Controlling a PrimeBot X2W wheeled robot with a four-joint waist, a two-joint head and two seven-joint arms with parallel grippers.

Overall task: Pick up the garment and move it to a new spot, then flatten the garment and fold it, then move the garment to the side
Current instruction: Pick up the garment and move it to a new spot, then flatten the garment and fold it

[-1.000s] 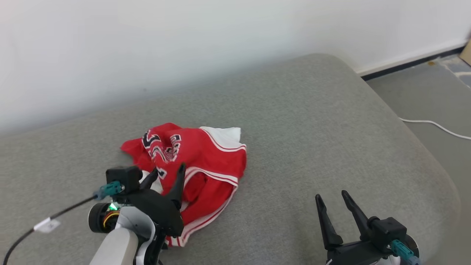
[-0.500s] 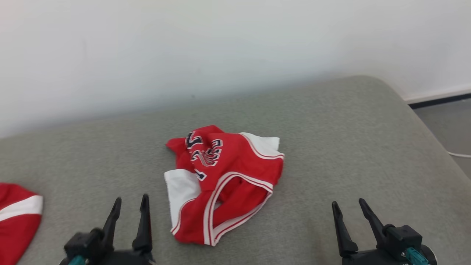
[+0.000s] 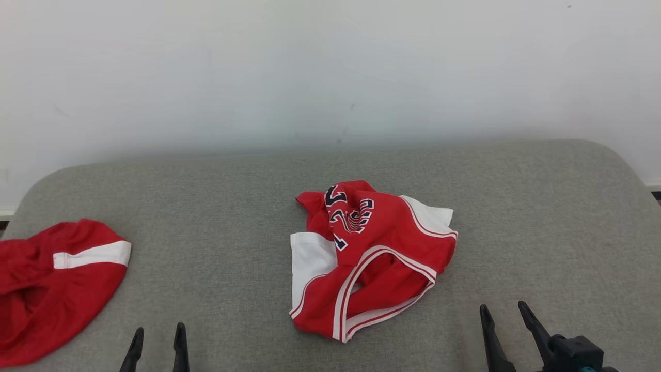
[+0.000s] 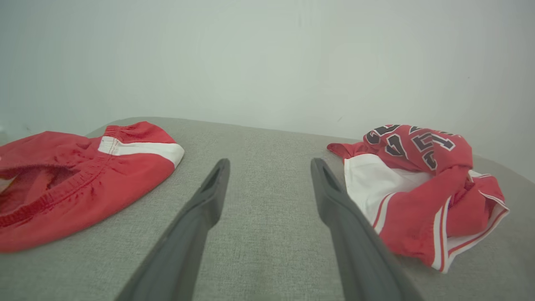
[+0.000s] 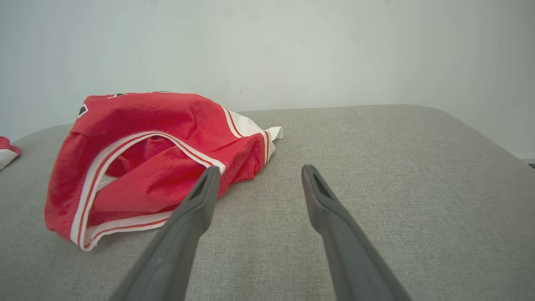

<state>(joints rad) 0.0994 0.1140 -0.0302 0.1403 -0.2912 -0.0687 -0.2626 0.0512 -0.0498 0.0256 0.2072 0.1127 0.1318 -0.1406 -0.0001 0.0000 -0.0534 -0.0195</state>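
Note:
The garment (image 3: 382,248) is a red jersey with white trim and dark lettering, lying crumpled in the middle of the grey padded surface (image 3: 217,206). My left gripper (image 3: 159,330) is open at the bottom edge, well to the left of it and touching nothing. In the left wrist view the garment (image 4: 422,188) lies just right of the open left gripper (image 4: 270,163). My right gripper (image 3: 503,308) is open at the lower right, apart from the cloth. The right wrist view has the garment (image 5: 159,138) to the left of the open right gripper (image 5: 261,168).
A second red piece of clothing with a white band (image 3: 57,279) lies at the surface's left edge; it is also in the left wrist view (image 4: 75,175). A pale wall (image 3: 330,77) runs behind. The surface's rounded right corner (image 3: 614,160) drops off.
The head camera has turned, shifting the picture rightward and bringing the second red piece into view. My left gripper has drawn back off the garment to the bottom edge, open.

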